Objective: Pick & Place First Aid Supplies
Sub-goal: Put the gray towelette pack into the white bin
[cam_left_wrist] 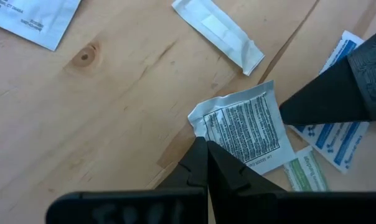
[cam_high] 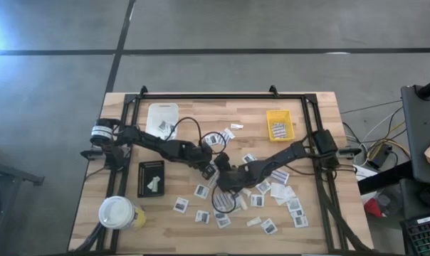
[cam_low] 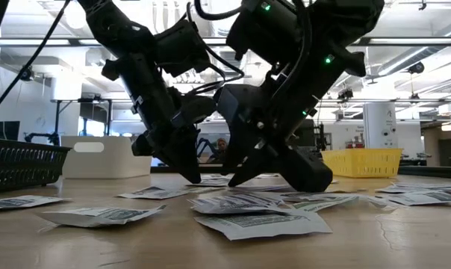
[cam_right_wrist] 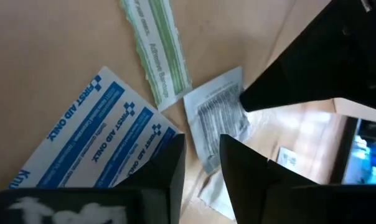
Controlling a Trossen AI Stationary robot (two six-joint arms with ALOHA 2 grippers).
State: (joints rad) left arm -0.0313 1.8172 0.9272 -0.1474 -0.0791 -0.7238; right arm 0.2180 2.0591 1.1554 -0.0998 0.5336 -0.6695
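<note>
While both arms leaned in over the middle of the table, their grippers met almost tip to tip above one crumpled white packet with dark print. The left gripper had its fingers pressed fully together, the closed tip resting on that packet's edge and seeming to pinch it, though I could not be sure of that. The right gripper came from the other side with its fingers parted, a clear gap between them, and the same packet lay just in front of that gap, flat on the wood. Beside it lay a blue-and-white packet and a green-striped strip, the strip touching the crumpled packet's corner. From table height the two grippers stood side by side, both tilted down to the surface, with loose packets spread in the foreground. More packets were scattered over the near half of the table, mostly under and in front of the right arm. At the far side sat a white tray on the left and a yellow tray on the right, each with a few packets inside. A black tray holding a couple of pieces lay near the left arm, and a white-topped yellow cup stood at the near left corner.
</note>
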